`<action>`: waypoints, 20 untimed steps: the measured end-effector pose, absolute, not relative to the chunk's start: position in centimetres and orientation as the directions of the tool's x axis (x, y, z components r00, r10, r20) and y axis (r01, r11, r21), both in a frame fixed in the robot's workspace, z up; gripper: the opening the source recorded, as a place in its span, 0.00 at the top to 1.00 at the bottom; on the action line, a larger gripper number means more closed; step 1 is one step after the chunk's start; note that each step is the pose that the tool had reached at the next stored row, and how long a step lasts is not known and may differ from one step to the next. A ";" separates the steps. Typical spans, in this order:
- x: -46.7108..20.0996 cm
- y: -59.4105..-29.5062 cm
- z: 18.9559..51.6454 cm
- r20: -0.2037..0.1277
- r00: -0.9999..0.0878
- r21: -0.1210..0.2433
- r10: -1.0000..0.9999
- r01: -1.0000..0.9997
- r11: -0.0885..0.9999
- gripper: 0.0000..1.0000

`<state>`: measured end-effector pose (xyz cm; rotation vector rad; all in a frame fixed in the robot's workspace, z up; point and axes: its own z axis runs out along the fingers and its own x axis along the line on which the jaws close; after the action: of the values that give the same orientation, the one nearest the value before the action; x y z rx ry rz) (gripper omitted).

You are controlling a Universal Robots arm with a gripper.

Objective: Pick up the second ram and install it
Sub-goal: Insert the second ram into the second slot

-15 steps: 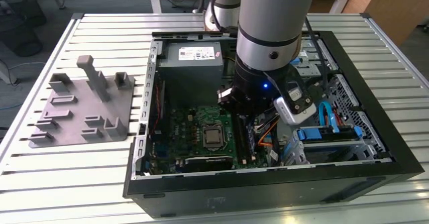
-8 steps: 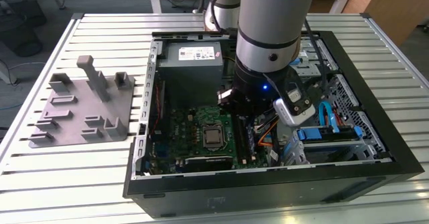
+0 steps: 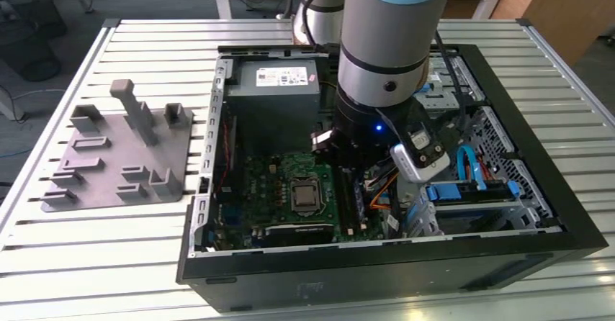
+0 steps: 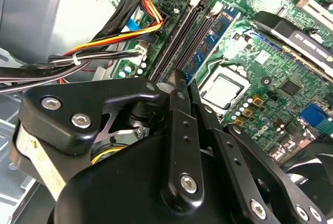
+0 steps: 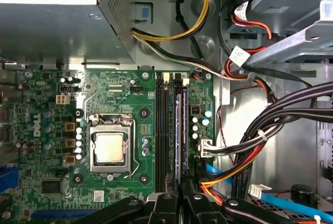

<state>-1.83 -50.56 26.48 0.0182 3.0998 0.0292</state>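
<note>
A slatted metal table (image 3: 57, 249) carries an open computer case (image 3: 384, 278). A grey plate (image 3: 106, 170) with upright posts lies on the table at the exterior view's left, just beside the case. Desks stand at the far edge of the room.

The arm (image 3: 389, 40) reaches straight down into the middle of the case, in front of the grey power supply (image 3: 274, 83). Its wrist hangs over the board just to the exterior view's right of the processor socket (image 3: 305, 195).

The ram (image 5: 180, 125) stands upright in one of the long black slots (image 5: 162, 130) beside the socket. Its blue-green board runs the slot's length in both wrist views (image 4: 208, 44). The neighbouring slots on the socket's side look bare.

The gripper (image 4: 181, 78) points down at the row of slots. Its black fingers (image 4: 177, 114) are drawn together, and nothing shows between them. In the first wrist view the gripper (image 5: 182, 182) lines up with the ram, at the end away from the power supply. The tips sit over or right against that end, but contact cannot be told. The rest of the stick stretches away from the fingers, free of them.

A bundle of cables (image 4: 114, 39) in black, red, yellow and orange runs past the slots on the side away from the socket.
</note>
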 end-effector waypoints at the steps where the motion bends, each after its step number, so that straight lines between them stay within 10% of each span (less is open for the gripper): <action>1: -1.8 -50.5 26.4 -0.041 -0.999 0.021 0.012 0.011 1.000 0.86; 20: -3.1 -50.0 24.7 -0.041 -0.999 0.038 0.013 0.011 0.999 0.86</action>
<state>-3.13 -49.99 24.67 0.0188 3.0995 0.0585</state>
